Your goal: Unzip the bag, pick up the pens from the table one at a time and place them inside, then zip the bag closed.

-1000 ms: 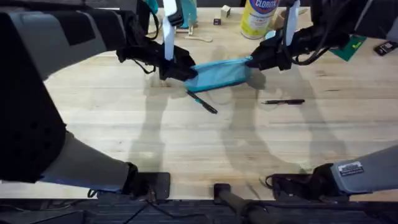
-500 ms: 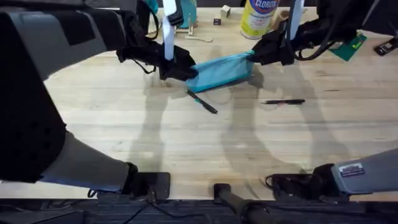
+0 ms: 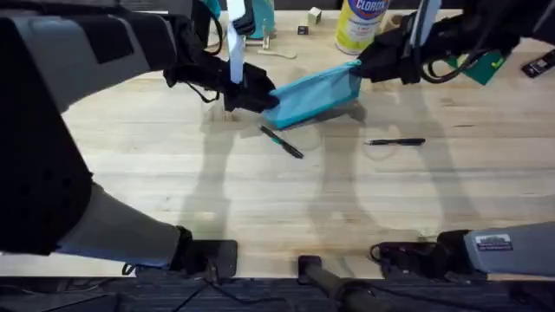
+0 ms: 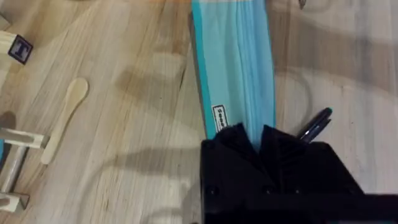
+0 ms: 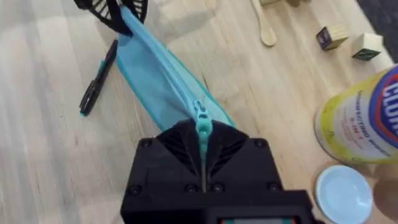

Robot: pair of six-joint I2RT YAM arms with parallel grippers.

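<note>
Turquoise pencil pouch (image 3: 310, 94) stretched between both grippers above the butcher-block table (image 3: 260, 191), right end higher. Left gripper (image 3: 257, 97) clenched on the pouch's left end. Right gripper (image 5: 203, 138) clamps the zipper pull (image 5: 203, 128). Two pens on table: one (image 3: 283, 142) just below pouch, one (image 3: 395, 141) apart, rightward.

bag (image 3: 310, 92) stretched between both claws | two pens (image 3: 283, 142) on table (image 3: 260, 199)

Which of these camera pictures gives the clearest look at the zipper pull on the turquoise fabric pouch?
The right wrist view: the teal zipper pull sits right at the right gripper, shut on it, with the zipper line running up the turquoise fabric pouch. The overhead view shows the pouch stretched between both grippers, pull too small to see. The left wrist view shows the pouch's other end.
</note>
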